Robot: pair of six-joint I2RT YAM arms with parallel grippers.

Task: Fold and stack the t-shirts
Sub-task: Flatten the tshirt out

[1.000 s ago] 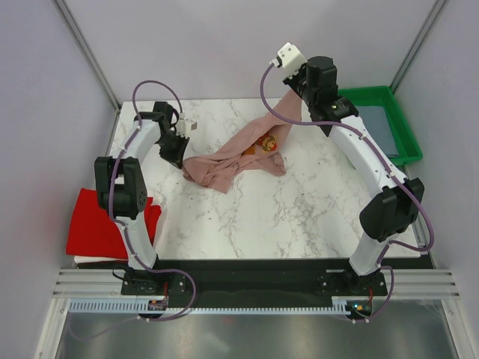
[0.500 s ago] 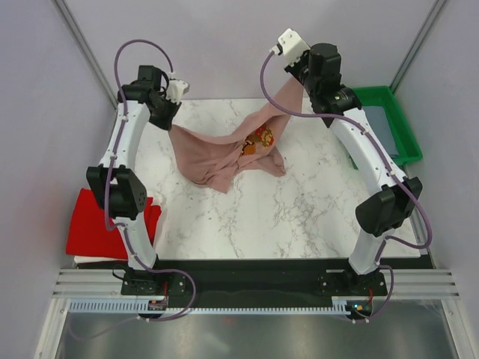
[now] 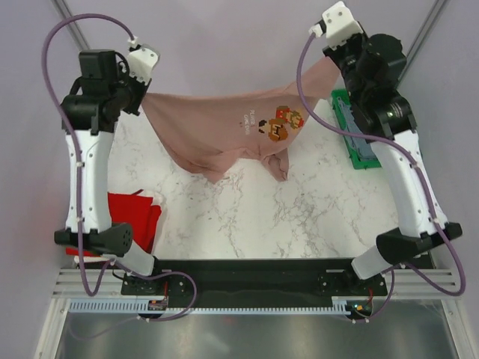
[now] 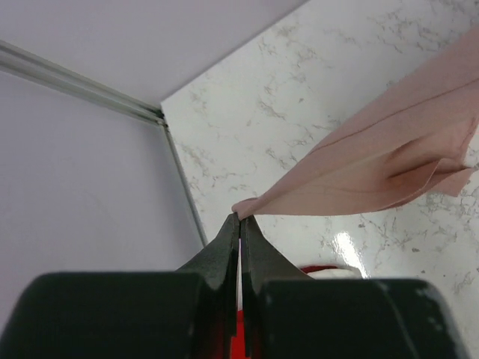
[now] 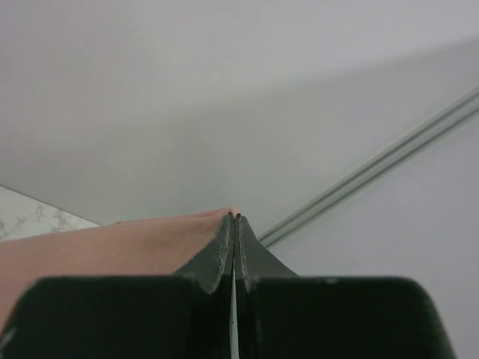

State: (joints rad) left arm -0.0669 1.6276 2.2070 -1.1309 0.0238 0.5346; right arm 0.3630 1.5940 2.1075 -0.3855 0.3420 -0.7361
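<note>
A robotics lab test cell: plain pale walls point(image 3: 224, 45) on aluminium posts point(image 3: 63, 9) enclose a marble-patterned tabletop point(image 3: 299, 217), with robot arms point(image 3: 86, 172) bolted by its near rail point(image 3: 254, 290).

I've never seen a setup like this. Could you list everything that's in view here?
pink t-shirt: one, dusty pink with a small brown-orange chest graphic, hanging spread in the air above the table, between the two grippers.
red t-shirt: one, bright red, at the table's left edge beside the left arm.
green tray: one, green, far right of the table, largely hidden by the right arm.
grey-blue item: one, in the tray, too hidden to identify.
table: one, white marble pattern.
arms: two, white and black, left and right.
left gripper: black, shut on the pink t-shirt.
right gripper: black, shut on the pink t-shirt.
</note>
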